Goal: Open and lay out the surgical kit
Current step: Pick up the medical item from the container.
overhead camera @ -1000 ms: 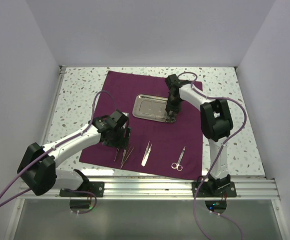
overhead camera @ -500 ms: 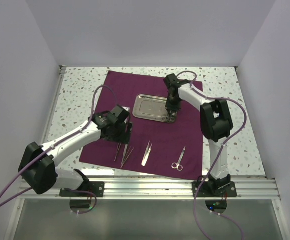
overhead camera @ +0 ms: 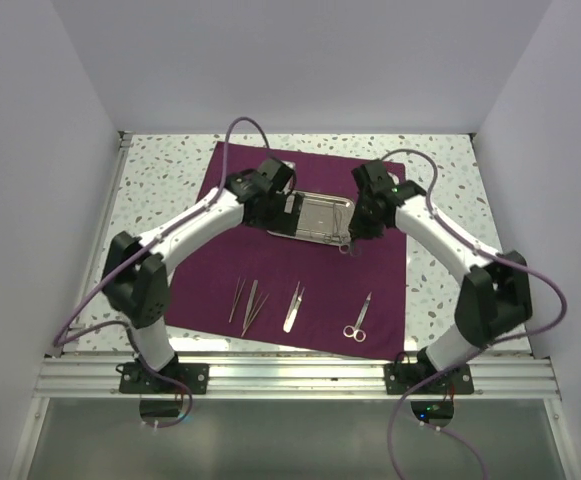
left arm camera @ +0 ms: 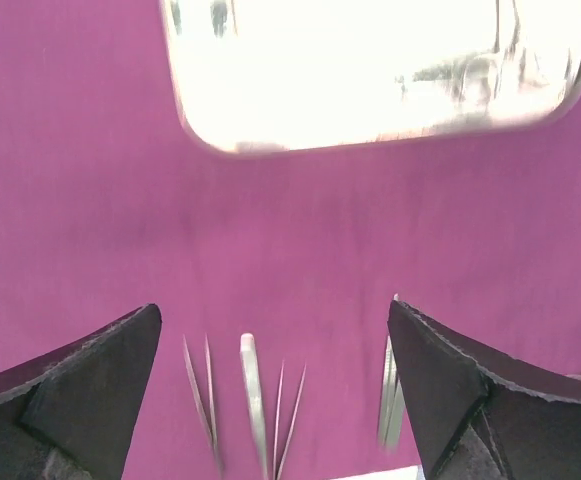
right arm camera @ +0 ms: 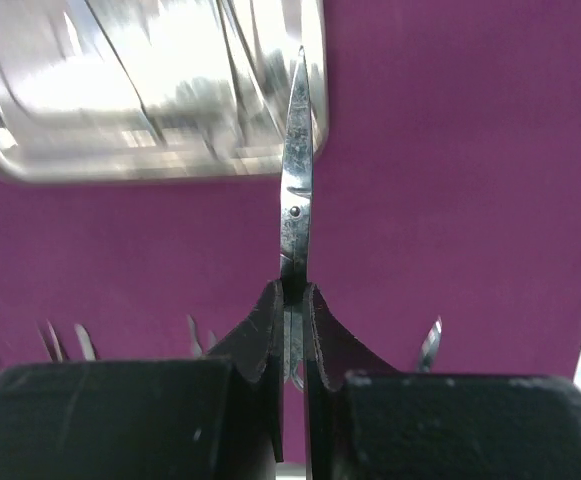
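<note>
The dark purple cloth (overhead camera: 270,170) lies spread flat, with the steel tray (overhead camera: 315,215) at its middle. Along its near edge lie three tweezers (overhead camera: 253,305) and one pair of scissors (overhead camera: 358,318). My right gripper (overhead camera: 352,232) is at the tray's right end, shut on a second pair of scissors (right arm camera: 295,190) whose blades point over the tray's corner (right arm camera: 150,90). My left gripper (overhead camera: 278,205) is over the tray's left end, open and empty. In the left wrist view the tray (left arm camera: 370,70) is ahead, and the tweezers (left arm camera: 253,400) lie between the open fingers (left arm camera: 80,385).
The speckled table (overhead camera: 160,180) shows round the cloth, with white walls on three sides. A metal rail (overhead camera: 300,375) runs along the near edge by the arm bases. The lying scissors (right arm camera: 428,345) and tweezer tips (right arm camera: 198,335) show past my right fingers.
My left arm has swung from the cloth's near left up to the tray's left end. My right arm has shifted its elbow to the right and holds the scissors at the tray's right end.
</note>
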Tool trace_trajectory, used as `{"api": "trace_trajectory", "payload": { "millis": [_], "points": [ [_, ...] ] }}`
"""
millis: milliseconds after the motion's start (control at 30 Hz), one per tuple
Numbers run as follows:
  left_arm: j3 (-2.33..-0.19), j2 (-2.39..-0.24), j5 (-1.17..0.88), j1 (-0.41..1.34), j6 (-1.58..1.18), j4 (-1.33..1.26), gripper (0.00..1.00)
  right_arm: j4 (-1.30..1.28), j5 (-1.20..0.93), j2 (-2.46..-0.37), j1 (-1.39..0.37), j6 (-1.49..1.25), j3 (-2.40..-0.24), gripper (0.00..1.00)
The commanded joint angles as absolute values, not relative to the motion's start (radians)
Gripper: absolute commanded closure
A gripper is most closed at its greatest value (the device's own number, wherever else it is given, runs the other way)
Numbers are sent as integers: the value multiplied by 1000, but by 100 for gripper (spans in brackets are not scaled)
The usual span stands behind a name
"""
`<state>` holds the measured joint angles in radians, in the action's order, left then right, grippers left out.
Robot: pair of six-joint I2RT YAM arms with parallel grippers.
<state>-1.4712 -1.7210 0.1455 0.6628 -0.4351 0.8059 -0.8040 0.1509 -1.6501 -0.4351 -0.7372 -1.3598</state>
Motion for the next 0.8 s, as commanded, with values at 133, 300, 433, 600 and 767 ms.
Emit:
{"api": "trace_trajectory", "payload": {
  "millis": [133,300,433,600,767],
  "points": [
    [-1837,-2011,106,591,-367,792,0,-766,48,-1401,-554,-899,-938,100],
    [-2045,-2189,52,581,-367,810,4,-775,8,-1321,-577,-942,-805,100],
    [-2111,-2267,5,594,-387,795,7,-798,3,-1269,-581,-931,-762,64],
    [-2134,-2321,-23,632,-408,773,10,-911,50,-1207,-581,-911,-801,13],
    [-2094,-2329,60,663,-428,772,23,-991,109,-1161,-580,-877,-894,13]
  ]
}}
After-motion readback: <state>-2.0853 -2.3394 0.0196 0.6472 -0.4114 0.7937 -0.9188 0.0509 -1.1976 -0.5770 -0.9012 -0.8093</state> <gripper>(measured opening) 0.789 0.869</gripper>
